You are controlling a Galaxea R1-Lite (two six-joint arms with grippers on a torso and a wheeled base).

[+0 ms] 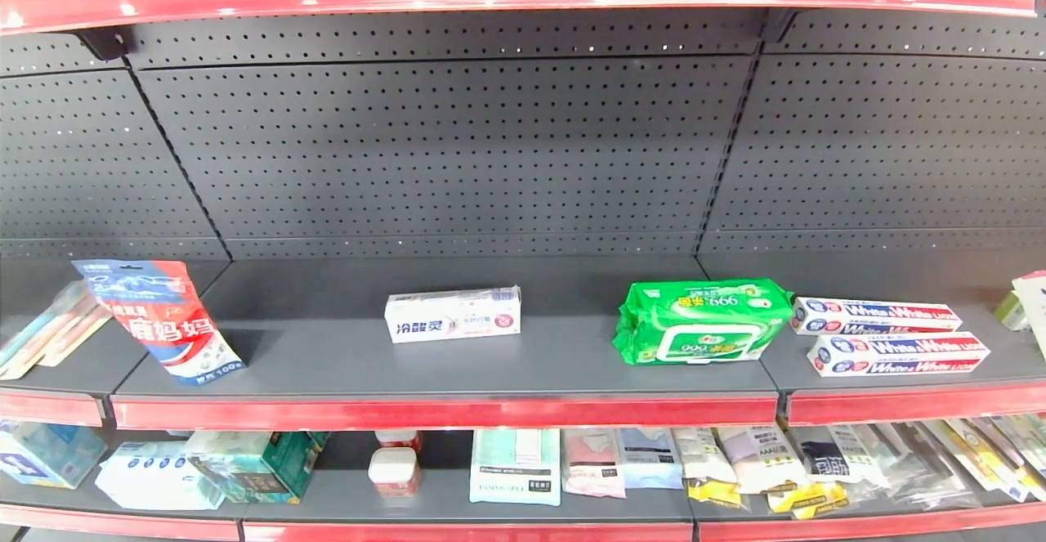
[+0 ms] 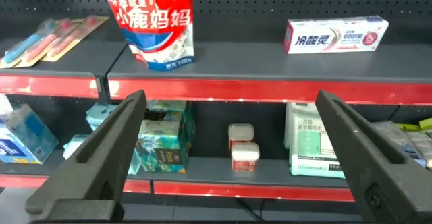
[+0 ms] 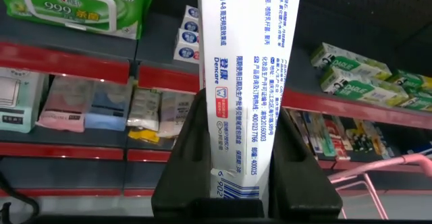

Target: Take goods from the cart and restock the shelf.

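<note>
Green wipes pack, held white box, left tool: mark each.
green wipes pack [image 1: 703, 321], head view, top face
held white box [image 3: 246, 69], right wrist view, printed side
left tool [image 2: 231, 97], left wrist view, between fingertips

So the long white carton [image 3: 246, 82] with blue print (toothpaste, by the look of it) is standing upright, its lower end pinched between the fingers of the right hand [image 3: 241, 109]. The shelf [image 1: 441, 362] is dark grey with a red front lip. On it, well apart, are a blue-and-red pouch [image 1: 159, 317] standing at the left, a small white box [image 1: 452, 313] lying lengthwise mid-shelf, and a green wipes pack [image 1: 703, 321] standing on its long edge. Just right of that lie a rear striped box [image 1: 874, 315] and a front striped box [image 1: 899, 354].
</note>
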